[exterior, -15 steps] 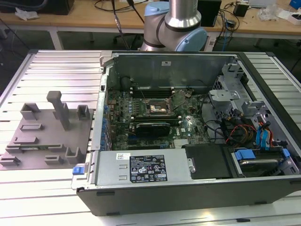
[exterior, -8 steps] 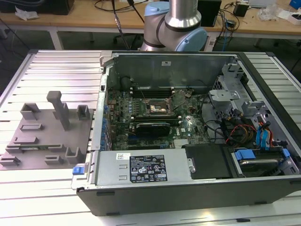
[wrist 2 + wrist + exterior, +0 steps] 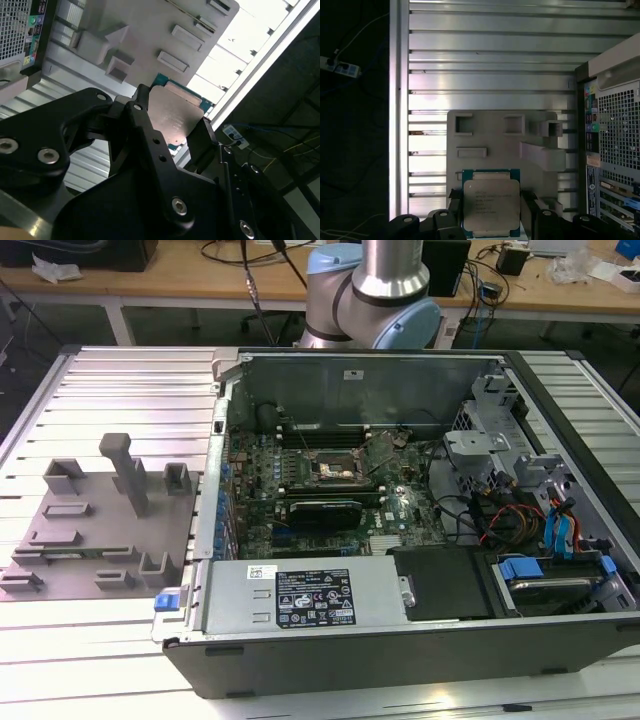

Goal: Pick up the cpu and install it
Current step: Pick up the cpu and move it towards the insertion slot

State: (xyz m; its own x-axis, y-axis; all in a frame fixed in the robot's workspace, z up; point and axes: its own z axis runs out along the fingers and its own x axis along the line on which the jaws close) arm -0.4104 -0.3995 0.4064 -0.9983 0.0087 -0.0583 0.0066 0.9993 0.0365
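The cpu (image 3: 491, 205) is a small, flat, square chip with a silvery-grey metal lid carrying faint print, set on a green board that shows as a thin rim around the lid. It is lifted clear of the ribbed worktop (image 3: 490, 50), lying flat and clamped on 2 opposite edges by the black fingers (image 3: 529, 202) of the gripper (image 3: 491, 212). Its lid faces the camera in both wrist views, above an edge of the grey moulded plate (image 3: 490, 135).
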